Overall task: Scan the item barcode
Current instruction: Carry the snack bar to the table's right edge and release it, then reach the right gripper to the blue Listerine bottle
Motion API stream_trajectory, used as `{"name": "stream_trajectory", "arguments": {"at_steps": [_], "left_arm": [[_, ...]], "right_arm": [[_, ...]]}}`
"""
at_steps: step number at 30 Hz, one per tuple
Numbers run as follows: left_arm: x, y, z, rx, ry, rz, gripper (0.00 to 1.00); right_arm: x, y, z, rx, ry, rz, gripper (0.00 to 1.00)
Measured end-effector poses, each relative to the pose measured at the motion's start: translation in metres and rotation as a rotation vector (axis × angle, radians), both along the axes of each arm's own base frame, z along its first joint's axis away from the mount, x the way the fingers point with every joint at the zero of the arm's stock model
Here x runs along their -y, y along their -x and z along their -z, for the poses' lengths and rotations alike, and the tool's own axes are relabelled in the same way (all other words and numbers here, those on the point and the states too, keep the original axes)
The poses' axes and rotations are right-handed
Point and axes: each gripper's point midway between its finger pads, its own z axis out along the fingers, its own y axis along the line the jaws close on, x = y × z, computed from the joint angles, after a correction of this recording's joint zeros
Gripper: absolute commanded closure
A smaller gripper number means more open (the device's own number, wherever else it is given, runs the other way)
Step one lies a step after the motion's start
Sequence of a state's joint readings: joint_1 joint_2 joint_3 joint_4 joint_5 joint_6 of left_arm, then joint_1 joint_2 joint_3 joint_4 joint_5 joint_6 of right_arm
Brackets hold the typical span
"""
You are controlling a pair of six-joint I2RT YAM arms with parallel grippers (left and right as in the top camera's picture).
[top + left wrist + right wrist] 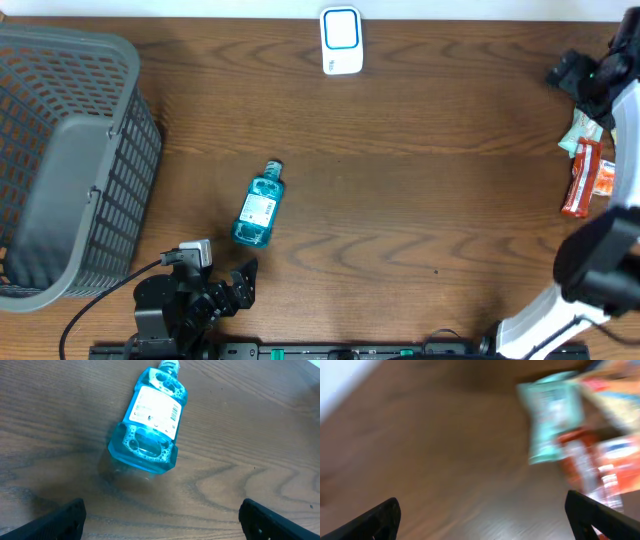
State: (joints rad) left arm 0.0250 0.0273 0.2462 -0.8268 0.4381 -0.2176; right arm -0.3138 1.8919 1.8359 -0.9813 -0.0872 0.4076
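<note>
- Overhead view of a wooden desk (420,220). A white barcode scanner (341,41) stands at 12 o'clock by the far edge. A grey mesh basket (130,100) fills the 9 o'clock side, and snack packets (585,170) lie at 3 o'clock.
- The item to scan, a blue mouthwash bottle (260,206), lies on its side at about 7 o'clock from the desk's middle. Its cap points toward 12 o'clock, and it is well apart from the scanner.
- The left claw (161,510) is spread wide and empty, near the bottle's base at its 6 o'clock, not touching it.
- In the left wrist view the white label (154,406) faces up, with the barcode (174,410) along its right edge.
- The right wrist view is blurred. The right claw (482,510) shows its fingers wide apart with nothing between them, and the packets lie beyond at 1 o'clock.
- The step in hand looks like a pickup by the right arm.
- To do it well, close across the bottle's sides low on the body so no finger covers the barcode, and centre the grip because the smooth, liquid-filled plastic may roll or slip.
- Then lift level, carry toward 12 o'clock and turn the label squarely to the scanner's face.
</note>
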Motion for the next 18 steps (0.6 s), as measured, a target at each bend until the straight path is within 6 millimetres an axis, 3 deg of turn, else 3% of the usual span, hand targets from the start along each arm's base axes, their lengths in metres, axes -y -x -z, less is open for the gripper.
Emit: {"name": "stream_trajectory", "arguments": {"at_steps": [3,7,9,10,13,18], "left_arm": [[0.000,0.000,0.000,0.000,0.000,0.000,0.02],[0.000,0.000,0.000,0.000,0.000,0.000,0.02],[0.000,0.000,0.000,0.000,0.000,0.000,0.02],[0.000,0.000,0.000,0.000,0.000,0.000,0.02],[0.000,0.000,0.000,0.000,0.000,0.000,0.02],[0.000,0.000,0.000,0.000,0.000,0.000,0.02]], "right_arm": [[-0.064,0.002,-0.017,0.030,-0.197,-0.085,0.01],[-0.152,0.002,-0.014,-0.016,-0.377,-0.210,0.01],[-0.190,0.005,-0.009,-0.049,-0.423,-0.268,0.01],[-0.223,0.009,-0.004,-0.076,-0.452,-0.323,0.01],[-0.280,0.020,0.009,-0.127,-0.483,-0.429,0.01],[-0.362,0.048,0.041,-0.236,-0.490,-0.578,0.01]]}}
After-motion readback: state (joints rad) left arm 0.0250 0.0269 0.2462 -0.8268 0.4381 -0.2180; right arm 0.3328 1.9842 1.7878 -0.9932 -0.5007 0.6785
